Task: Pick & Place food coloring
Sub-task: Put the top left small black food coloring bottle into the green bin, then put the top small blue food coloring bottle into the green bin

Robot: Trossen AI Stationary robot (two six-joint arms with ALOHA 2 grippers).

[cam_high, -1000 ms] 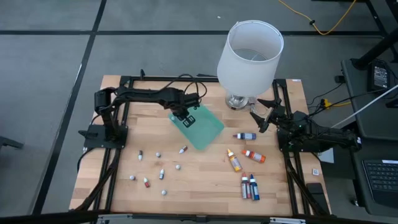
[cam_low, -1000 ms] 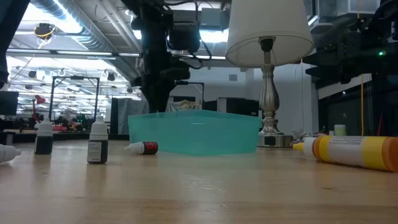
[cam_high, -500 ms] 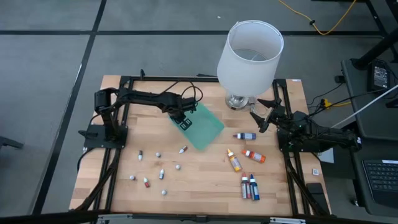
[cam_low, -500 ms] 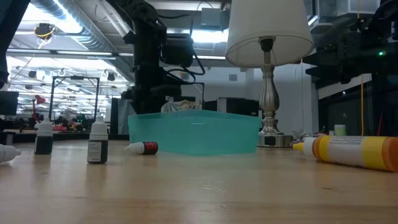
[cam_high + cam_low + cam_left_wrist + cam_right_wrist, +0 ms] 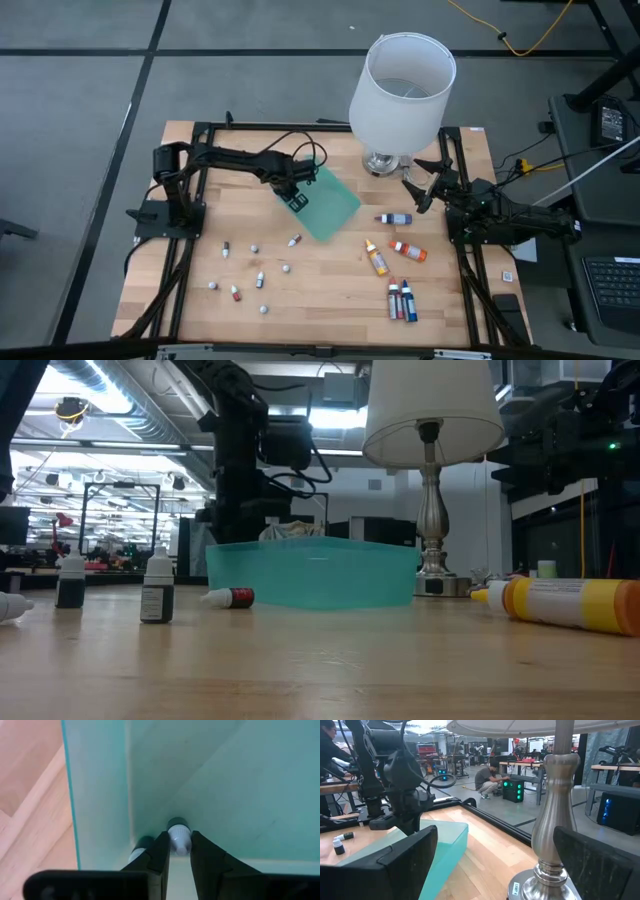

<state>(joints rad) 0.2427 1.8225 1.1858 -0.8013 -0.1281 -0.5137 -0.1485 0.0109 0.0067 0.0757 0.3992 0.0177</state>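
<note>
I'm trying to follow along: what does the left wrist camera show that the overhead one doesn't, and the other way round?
Only the left wrist view: the left gripper shut on a small white-capped bottle down inside the green tray, with a second bottle beside it.

Only the high view: the lamp, the right gripper waiting with jaws open, and the many bottles scattered on the table.

Both: the green tray and wooden tabletop.

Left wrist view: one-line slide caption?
Left hand shut on a small white-capped bottle inside the green bin, a second bottle lying beside it.
</note>
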